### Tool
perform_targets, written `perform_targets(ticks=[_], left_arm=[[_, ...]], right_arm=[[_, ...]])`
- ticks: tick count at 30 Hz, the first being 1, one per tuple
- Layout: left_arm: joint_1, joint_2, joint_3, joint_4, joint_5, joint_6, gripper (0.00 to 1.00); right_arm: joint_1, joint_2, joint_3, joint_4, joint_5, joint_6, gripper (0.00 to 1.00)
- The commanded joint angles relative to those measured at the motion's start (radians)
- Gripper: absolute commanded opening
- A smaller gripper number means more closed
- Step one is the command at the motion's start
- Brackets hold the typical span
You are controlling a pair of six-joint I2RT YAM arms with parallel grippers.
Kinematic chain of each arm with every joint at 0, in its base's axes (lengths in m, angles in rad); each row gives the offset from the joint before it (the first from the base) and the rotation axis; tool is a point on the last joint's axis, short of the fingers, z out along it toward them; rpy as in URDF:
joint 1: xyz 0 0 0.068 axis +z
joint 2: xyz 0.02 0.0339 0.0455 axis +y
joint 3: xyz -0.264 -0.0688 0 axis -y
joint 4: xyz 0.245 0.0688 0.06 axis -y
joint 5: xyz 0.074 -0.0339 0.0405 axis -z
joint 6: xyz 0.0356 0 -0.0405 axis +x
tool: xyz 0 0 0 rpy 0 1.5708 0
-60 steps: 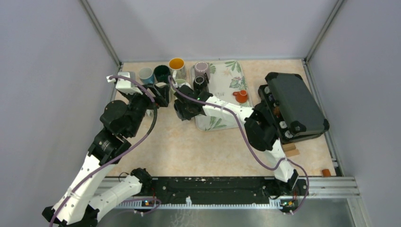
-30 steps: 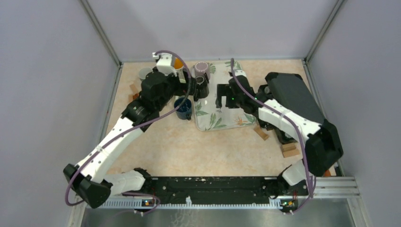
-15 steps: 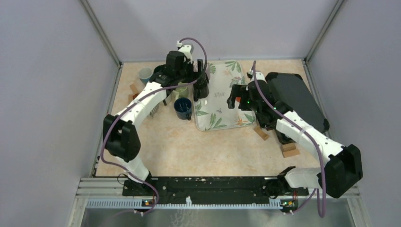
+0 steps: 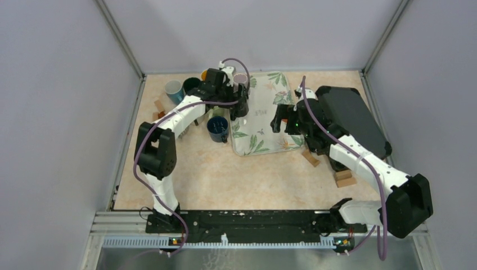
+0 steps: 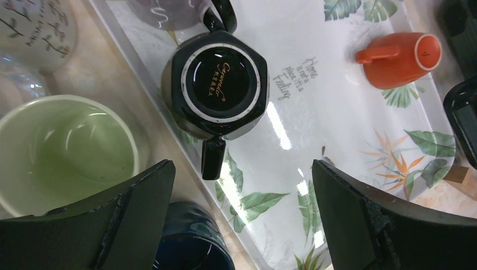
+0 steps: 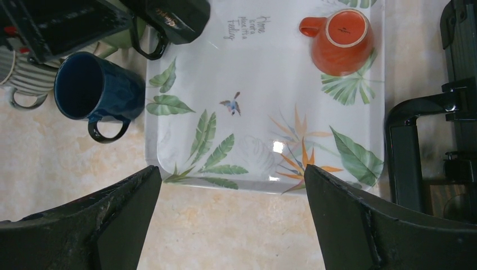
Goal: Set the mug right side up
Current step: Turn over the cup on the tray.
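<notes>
Now: beige surface [image 4: 225, 169], black case [image 4: 349, 121] at its right side, leaf-print tray [image 4: 261, 112] btwn the case and a cluster of mugs. L pincer [image 5: 242, 166] fingers wide apart, holding nothing, hovering over the tray's far-left part. R pincer [image 6: 232, 169] likewise spread and empty, over the tray. Pale green mug [image 5: 62, 146] and navy mug [image 6: 90, 90] upright, just off the tray's left rim. Black hexagonal mug [image 5: 218, 83] on the tray by that rim, base up. Small orange mug [image 6: 340, 40] on the tray's right part, apparently base up too.
</notes>
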Motion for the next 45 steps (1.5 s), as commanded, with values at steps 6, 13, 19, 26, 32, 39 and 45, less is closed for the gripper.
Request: perform_targets(ticks=[6,13,19,26,32,39,45], left_arm=[[-0.017,0.078,0.035,0.039,-0.003,0.006,0.91],[-0.022,0.142,0.083,0.018,-0.037,0.013,0.70],[-0.031,0.176,0.098,0.014,-0.061,0.024,0.57],[-0.050,0.206,0.123,0.003,-0.088,0.034,0.46],[-0.063,0.227,0.153,-0.014,-0.140,0.042,0.37],[-0.073,0.246,0.183,-0.029,-0.159,0.037,0.24],[-0.088,0.233,0.183,-0.031,-0.149,0.021,0.05]], right_arm=[[-0.022,-0.045,-0.021,0.061,-0.024,-0.006,0.99],[-0.028,-0.046,-0.032,0.066,-0.032,-0.005,0.99],[-0.032,-0.044,-0.038,0.070,-0.045,-0.003,0.99],[-0.035,-0.036,-0.040,0.075,-0.055,-0.002,0.99],[-0.035,-0.035,-0.047,0.078,-0.067,0.002,0.99],[-0.035,-0.033,-0.068,0.099,-0.082,0.015,0.99],[-0.035,-0.034,-0.096,0.138,-0.106,0.042,0.99]])
